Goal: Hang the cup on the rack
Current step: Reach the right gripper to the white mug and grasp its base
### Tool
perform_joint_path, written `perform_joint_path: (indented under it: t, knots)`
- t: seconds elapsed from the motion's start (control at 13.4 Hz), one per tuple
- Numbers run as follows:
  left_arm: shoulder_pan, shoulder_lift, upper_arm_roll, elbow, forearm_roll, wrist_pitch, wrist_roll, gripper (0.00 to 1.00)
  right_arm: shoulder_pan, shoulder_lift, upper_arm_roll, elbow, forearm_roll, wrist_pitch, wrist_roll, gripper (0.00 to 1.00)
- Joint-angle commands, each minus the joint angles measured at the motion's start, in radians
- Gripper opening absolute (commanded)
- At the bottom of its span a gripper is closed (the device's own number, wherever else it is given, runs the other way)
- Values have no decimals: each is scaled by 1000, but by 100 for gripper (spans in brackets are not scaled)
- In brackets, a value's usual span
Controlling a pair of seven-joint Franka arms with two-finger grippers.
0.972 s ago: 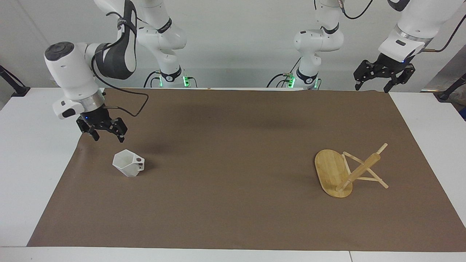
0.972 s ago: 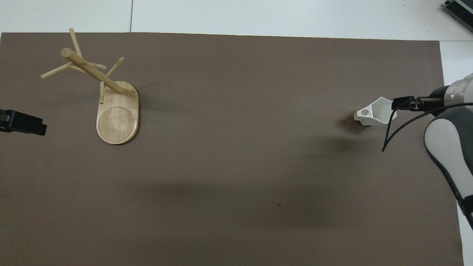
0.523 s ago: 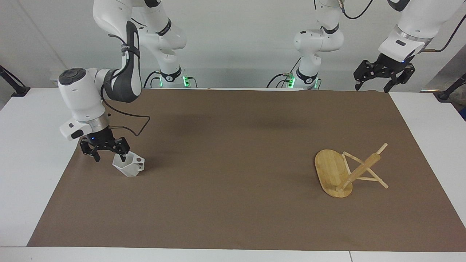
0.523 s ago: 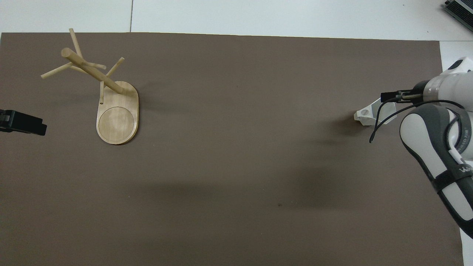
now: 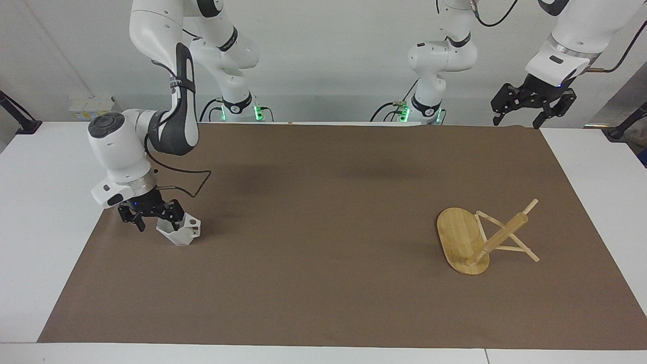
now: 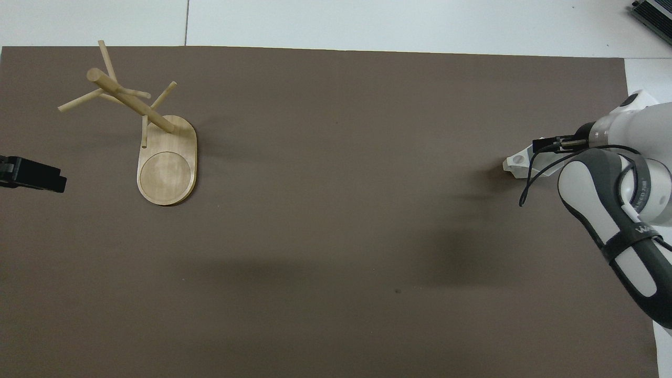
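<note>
Brown mat (image 5: 323, 283), right gripper (image 5: 152, 216) at cup (image 5: 179, 233)

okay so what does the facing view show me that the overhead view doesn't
The facing view shows the right claw down at the cup, fingers open astride its rim, and only it shows the whole left claw waiting in the air over the mat's edge at the left arm's end. Only the overhead view shows the round recess in the rack base. Both show the rack upright at the left arm's end and the cup on the brown mat at the right arm's end.
</note>
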State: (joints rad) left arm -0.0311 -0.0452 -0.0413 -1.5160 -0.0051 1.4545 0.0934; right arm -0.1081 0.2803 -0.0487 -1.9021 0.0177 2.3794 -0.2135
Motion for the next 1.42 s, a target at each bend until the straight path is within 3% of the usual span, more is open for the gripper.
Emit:
perform_joint_path:
  t: [0.0, 0.37, 0.6, 0.97, 1.35]
  knots:
    - [13, -22, -6, -26, 4, 3, -3, 100, -24, -3, 7, -28, -1, 21, -47, 94]
    - [13, -22, -6, -26, 4, 3, -3, 100, -24, -3, 7, -26, -1, 6, -46, 45]
    - [13, -22, -6, -26, 4, 3, -3, 100, -19, -4, 7, -25, -1, -3, -40, 2]
    - [13, -21, -6, -26, 4, 3, -3, 100, -10, -15, 9, 35, 7, -148, -35, 0]
    - [10, -22, -8, -26, 4, -11, -3, 100, -9, -111, 24, 297, 302, -578, -32, 0]
